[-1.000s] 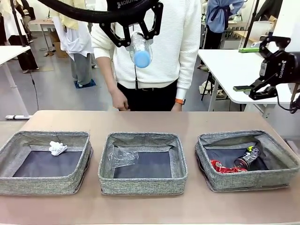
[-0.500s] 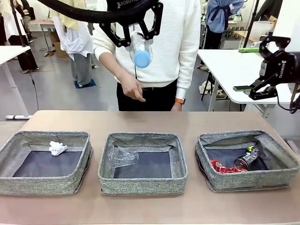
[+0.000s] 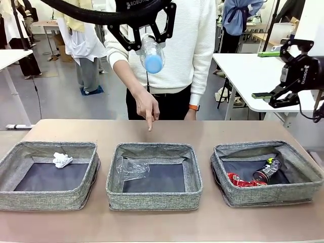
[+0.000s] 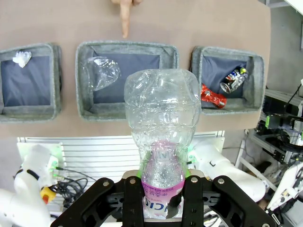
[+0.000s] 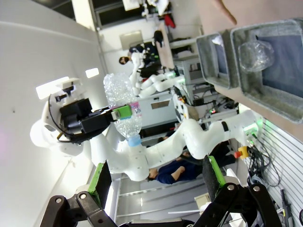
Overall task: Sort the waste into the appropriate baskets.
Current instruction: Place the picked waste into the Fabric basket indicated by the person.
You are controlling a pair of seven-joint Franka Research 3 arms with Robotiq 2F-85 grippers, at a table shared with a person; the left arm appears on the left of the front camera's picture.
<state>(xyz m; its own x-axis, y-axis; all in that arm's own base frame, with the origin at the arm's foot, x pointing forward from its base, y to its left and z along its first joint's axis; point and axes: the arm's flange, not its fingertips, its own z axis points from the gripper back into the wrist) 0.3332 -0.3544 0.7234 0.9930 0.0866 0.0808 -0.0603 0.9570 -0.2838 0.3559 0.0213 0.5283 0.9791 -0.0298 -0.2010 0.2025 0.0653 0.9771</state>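
1. Hanging high over the near side of the tabletop (image 3: 61,129) in the front view, the left claw (image 3: 150,41) is clamped on a clear plastic bottle (image 3: 151,53), whose blue cap points toward the near side and slightly down. The middle basket (image 3: 153,174) lies below and farther away, with a crumpled clear bottle (image 3: 130,168) already in its left part. The person's hand (image 3: 147,107) points a finger down at the tabletop just beyond that basket. The left basket (image 3: 48,173) holds a white tissue wad (image 3: 62,160); the right basket (image 3: 267,172) holds a red can (image 3: 239,180) and a dark can (image 3: 265,171). The right claw (image 3: 276,96) hangs far right, well apart from all this, jaws wide and empty.

2. Looking down the left wrist view, the claw's jaws close on the bottle's pink-labelled end (image 4: 162,182); its long axis runs straight away from the claw toward the middle basket (image 4: 127,78), which sits almost directly under it. The pointing finger (image 4: 125,18) shows beyond the basket's far rim.

3. Seen from the right wrist, the right claw (image 5: 156,182) stands fully spread with nothing between its fingers; the left claw (image 5: 122,111) and its bottle show far off.
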